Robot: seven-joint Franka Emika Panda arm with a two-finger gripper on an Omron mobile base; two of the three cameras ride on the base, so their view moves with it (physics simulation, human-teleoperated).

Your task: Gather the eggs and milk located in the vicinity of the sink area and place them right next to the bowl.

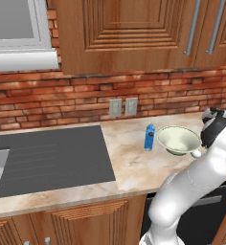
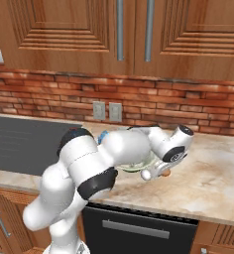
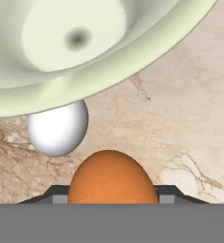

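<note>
In my hand view, the smooth, matte orange-brown egg [image 3: 112,176] sits at the bottom centre, clamped between the two dark finger tips of the gripper [image 3: 112,197], whose edges show at either side of it. Just beyond it lies the glossy white egg [image 3: 58,128] on the tabletop [image 3: 190,118], tucked partly under the overhanging rim of the bowl [image 3: 85,85]. The bowl is wide, shallow and pale greenish-cream, with a smooth curved wall and a flat round floor. The tabletop is polished beige marble with darker brown veins. From the left base view, the bowl [image 1: 178,139] stands on its tapered base near the right of the tabletop [image 1: 134,162], with the white egg [image 1: 196,153] touching or just beside its near right side. The milk [image 1: 149,137], a small upright blue carton with a peaked top and dark round mark, stands just to the bowl's left. Well to the left, the sink's drainboard is a dark grey flat rectangle with faint ridges. Behind runs a rough red brick wall [image 1: 62,100] with two grey outlets [image 1: 123,107], under ribbed wooden cabinets [image 1: 134,28]. In the right base view, the orange-brown egg [image 2: 164,172] shows low by the bowl.
</note>
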